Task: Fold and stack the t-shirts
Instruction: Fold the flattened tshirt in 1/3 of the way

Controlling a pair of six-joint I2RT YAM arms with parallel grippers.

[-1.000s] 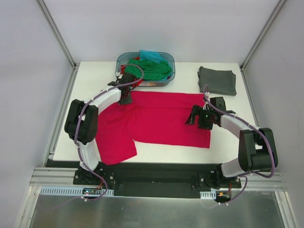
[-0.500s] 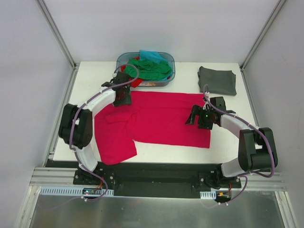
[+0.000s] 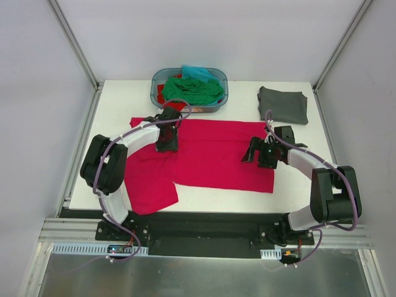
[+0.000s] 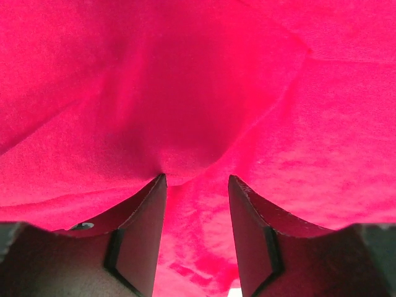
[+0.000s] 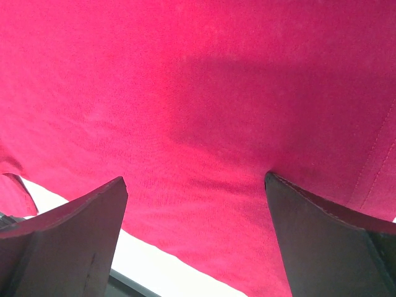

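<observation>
Currently the large crimson-pink cloth t-shirt (image 3: pixel 210 158) lies spread flat across the middle of the white flat desk (image 3: pixel 117 105), one sleeve sticking out toward the near-left corner. Left fingers (image 4: pixel 139 241): apart by a narrow gap, tips pressed onto the cloth at the shirt's far-left part, a small pucker gathered at one tip; nothing clamped. Right fingers (image 5: pixel 68 238): wide apart, tips resting on the cloth near the shirt's right end, with its near edge and bare desk just below them in the wrist view. Dark grey folded cloth t-shirt (image 3: pixel 283 105) sits at the far-right corner, well apart — reads as the start of the stack. Green cloth t-shirt (image 3: pixel 192 90) and teal cloth t-shirt (image 3: pixel 197 71) lie in the blue-green rectangular plastic basket (image 3: pixel 207 109) at the far edge. Judgement: flattening step, first fold not yet made. Next move calls for the left fingers alone to pinch the cloth at the shirt's left part and straighten it, the right hand staying still — otherwise the shirt drags or bunches.
</observation>
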